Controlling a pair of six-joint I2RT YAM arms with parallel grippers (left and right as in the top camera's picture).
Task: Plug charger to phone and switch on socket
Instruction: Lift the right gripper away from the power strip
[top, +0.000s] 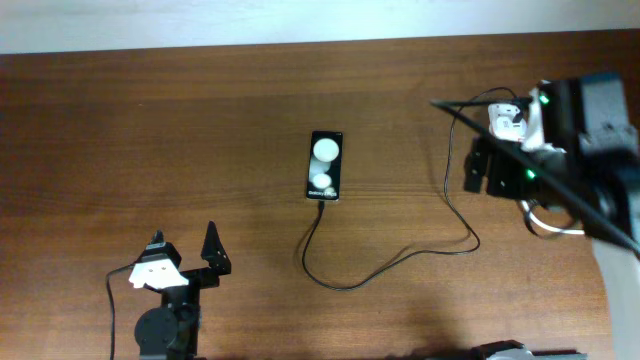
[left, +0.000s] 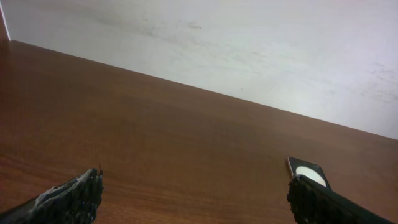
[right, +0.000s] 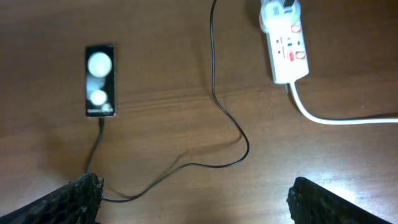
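Observation:
The black phone (top: 325, 165) lies face up mid-table, its two white discs up; it also shows in the right wrist view (right: 100, 81) and peeks past a finger in the left wrist view (left: 308, 171). The thin black charger cable (top: 345, 287) (right: 214, 93) loops from the phone's near short edge, where its tip meets the phone, to the white adapter (right: 278, 9) on the socket (right: 287, 50) (top: 505, 120). My right gripper (top: 487, 172) (right: 205, 202) hovers open, high above cable and socket. My left gripper (top: 185, 248) (left: 196, 199) stands open at the front left, holding nothing.
A thick white cord (right: 336, 119) (top: 545, 225) runs from the socket toward the right edge. The right arm covers part of the socket in the overhead view. A pale wall (left: 249, 43) rises behind the table's far edge.

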